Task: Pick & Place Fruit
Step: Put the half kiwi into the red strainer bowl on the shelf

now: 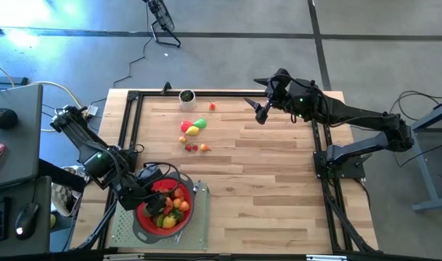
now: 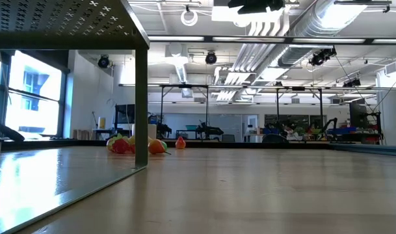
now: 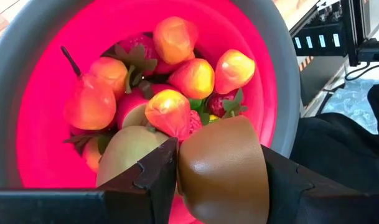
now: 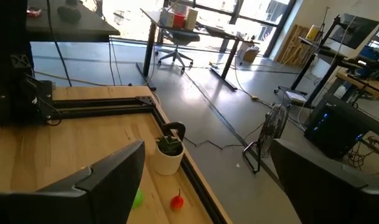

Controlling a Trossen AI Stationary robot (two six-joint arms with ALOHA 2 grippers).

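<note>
From above, the left gripper (image 1: 149,190) hangs over the red strainer (image 1: 143,220), which is heaped with fruit (image 1: 173,205), while more fruit (image 1: 194,129) lies loose mid-table, nearer the right gripper (image 1: 263,110), whose fingers stand released well to the right of a small white pot (image 1: 186,96). From the left wrist, the fingers (image 3: 153,180) are clenched on a brown fruit (image 3: 222,168) directly above the strainer's pile

In the left wrist view, the brown fruit (image 3: 223,168) held in the left pincer (image 3: 220,180) hides the strainer's (image 3: 282,93) near rim, and its underside is cut off. From above, the small fruits (image 1: 194,130) near the white pot (image 1: 186,96) include red, green and yellow ones.
</note>
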